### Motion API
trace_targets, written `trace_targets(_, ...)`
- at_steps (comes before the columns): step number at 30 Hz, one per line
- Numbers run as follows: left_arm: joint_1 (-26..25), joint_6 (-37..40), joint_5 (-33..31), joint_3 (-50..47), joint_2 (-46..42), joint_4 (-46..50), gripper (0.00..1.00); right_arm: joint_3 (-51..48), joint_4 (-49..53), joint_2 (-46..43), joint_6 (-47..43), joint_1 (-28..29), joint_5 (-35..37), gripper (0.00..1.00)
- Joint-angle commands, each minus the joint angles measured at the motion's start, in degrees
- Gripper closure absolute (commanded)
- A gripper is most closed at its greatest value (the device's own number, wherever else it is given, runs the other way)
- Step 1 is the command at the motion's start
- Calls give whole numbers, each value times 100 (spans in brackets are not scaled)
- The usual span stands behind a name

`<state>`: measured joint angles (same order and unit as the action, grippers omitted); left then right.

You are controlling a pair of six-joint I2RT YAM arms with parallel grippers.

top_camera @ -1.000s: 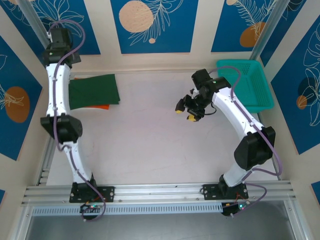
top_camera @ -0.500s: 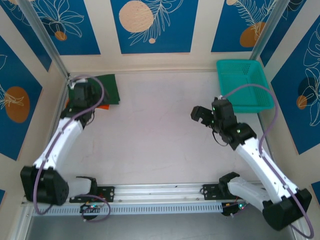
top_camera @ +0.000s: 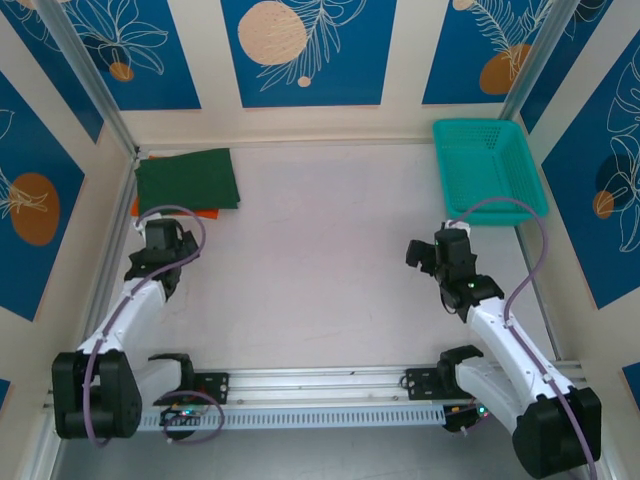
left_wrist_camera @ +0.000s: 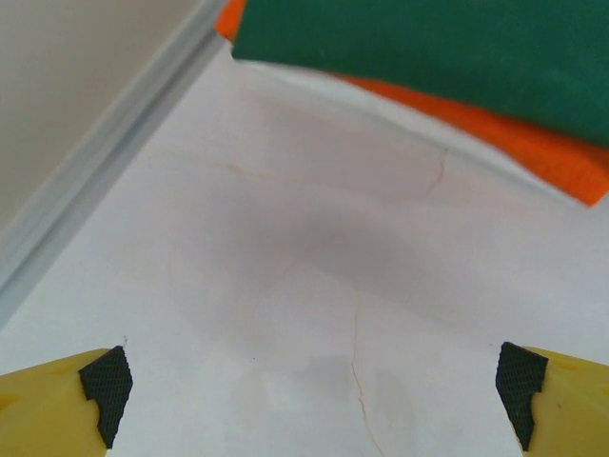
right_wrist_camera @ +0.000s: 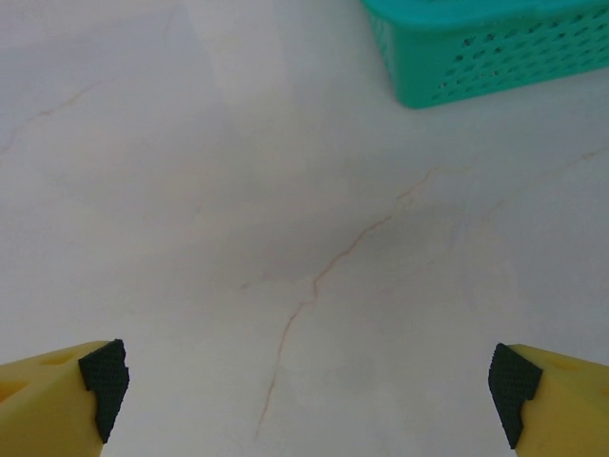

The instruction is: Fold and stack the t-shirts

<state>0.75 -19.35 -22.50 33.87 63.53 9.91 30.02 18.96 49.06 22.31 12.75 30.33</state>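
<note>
The left end effector (top_camera: 163,238) hovers low over the bench (top_camera: 320,260), jaws spread wide and holding nothing. In its wrist view the two yellow fingers with black pads (left_wrist_camera: 105,386) sit at the bottom corners, with only bare bench surface in the gap (left_wrist_camera: 314,392) between them. Just ahead of this end effector lies the dark green t-shirt (top_camera: 187,180), folded into a flat rectangle. It rests on top of the bright orange t-shirt (top_camera: 203,212), whose edge sticks out along the near side of the stack. From the left wrist, the green shirt (left_wrist_camera: 428,48) covers most of the orange shirt (left_wrist_camera: 538,152), and both are well clear of the fingers.

The right end effector (top_camera: 432,250) is released too, jaws fully apart and empty, over bare bench. Its black pads (right_wrist_camera: 103,376) frame the gap (right_wrist_camera: 309,390) above a thin crack line in the surface. Ahead of it and to its right stands the teal mesh basket (top_camera: 478,125), whose perforated wall (right_wrist_camera: 495,67) shows in the wrist view, apart from the fingers. The shirt stack lies far off to this end effector's left.
</note>
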Motion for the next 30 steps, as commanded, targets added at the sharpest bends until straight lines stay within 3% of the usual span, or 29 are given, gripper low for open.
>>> trace_targets(1,48,398,246,-223,198,-1072,0,-357,-945,56,-638,-164,-413,1)
trace_targets(6,34,106,-146,-386,877,-1963,0,-471,-1942,898,-1004,-348,-828,1)
trace_targets(16,-321,1312,412,466,2514,-2846,0,-226,-3986,2639,-1573,-444,-1855,1)
trace_targets(20,-312,1445,551,398,2602,-3152,0,-6,-4596,3158,-1806,-432,-2173,1)
trace_targets(22,-342,1460,494,319,2539,-3237,0,225,-4332,3344,-1811,-449,-2215,1)
trace_targets(26,-448,1600,482,-94,2319,-3842,0,-112,-4666,3064,-1916,-503,-2677,1)
trace_targets(30,-462,1602,475,-628,2065,-4557,0,-314,-4889,2907,-1600,-972,-3024,1)
